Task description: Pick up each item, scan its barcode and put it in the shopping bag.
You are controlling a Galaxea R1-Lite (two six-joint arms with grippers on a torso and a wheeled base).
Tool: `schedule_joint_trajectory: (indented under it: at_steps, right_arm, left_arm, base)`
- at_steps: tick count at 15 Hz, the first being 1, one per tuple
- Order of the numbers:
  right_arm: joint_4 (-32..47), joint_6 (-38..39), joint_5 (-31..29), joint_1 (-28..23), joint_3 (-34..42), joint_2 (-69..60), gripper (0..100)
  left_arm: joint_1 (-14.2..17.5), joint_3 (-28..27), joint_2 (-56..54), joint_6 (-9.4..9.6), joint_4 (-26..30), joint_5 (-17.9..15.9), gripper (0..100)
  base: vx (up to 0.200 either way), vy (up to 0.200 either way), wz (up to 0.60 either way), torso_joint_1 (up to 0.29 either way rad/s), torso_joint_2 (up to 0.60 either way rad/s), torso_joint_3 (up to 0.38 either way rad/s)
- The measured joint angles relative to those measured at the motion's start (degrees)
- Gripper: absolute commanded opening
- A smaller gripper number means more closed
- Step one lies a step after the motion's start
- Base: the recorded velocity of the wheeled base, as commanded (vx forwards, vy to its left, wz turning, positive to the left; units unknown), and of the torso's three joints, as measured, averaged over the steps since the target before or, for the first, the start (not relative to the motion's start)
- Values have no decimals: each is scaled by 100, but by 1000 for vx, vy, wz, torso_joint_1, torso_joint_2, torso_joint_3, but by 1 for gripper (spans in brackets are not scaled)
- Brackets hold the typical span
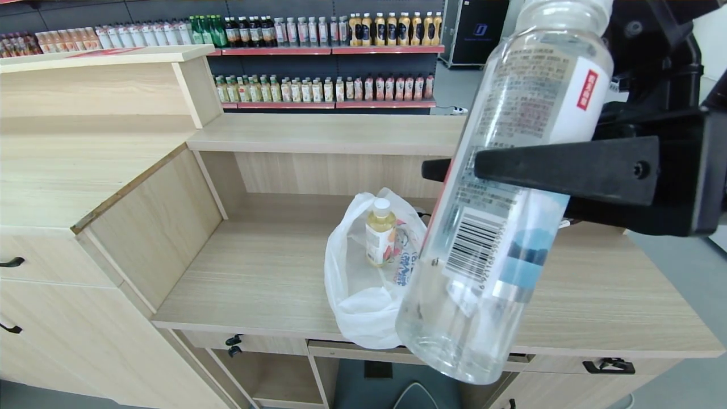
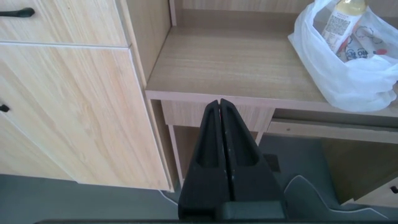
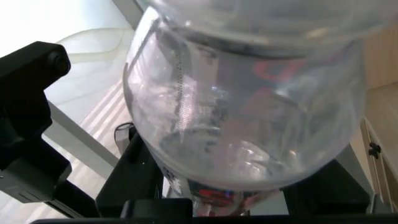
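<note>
Above the wooden counter (image 1: 261,272), the clear bottle (image 1: 511,108) hangs tilted with the right gripper (image 1: 454,167) clenched across its middle and the barcode (image 1: 475,248) turned toward the head camera, evidently for scanning; other label print is too fine to read. Beyond it, the white shopping bag (image 1: 341,278) sits open on the counter, one yellow drink bottle (image 1: 380,233) upright inside. The left gripper (image 2: 219,104) hangs low, near left, fingers (image 2: 208,143) pressed together, empty.

you get bright, even indoor light, with a soft shadow in the counter (image 1: 272,272) recess. in the right wrist view, white glare blows out the background behind the clear bottle (image 3: 249,112), and highlights streak its plastic.
</note>
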Motion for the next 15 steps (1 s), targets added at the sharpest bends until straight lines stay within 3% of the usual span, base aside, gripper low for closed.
schedule_joint_trajectory:
  at_steps: [6,15]
  right_arm:
    - [11,-695,236,10,428,-43,0]
    - [23,-816,241,-39,731,-210,0]
  left_arm:
    - [0,0,0,0,0,2,0]
    - [2,0,0,1,0,0,0]
  base:
    - [0,0,0,0,0,0]
    - [0,0,0,0,0,0]
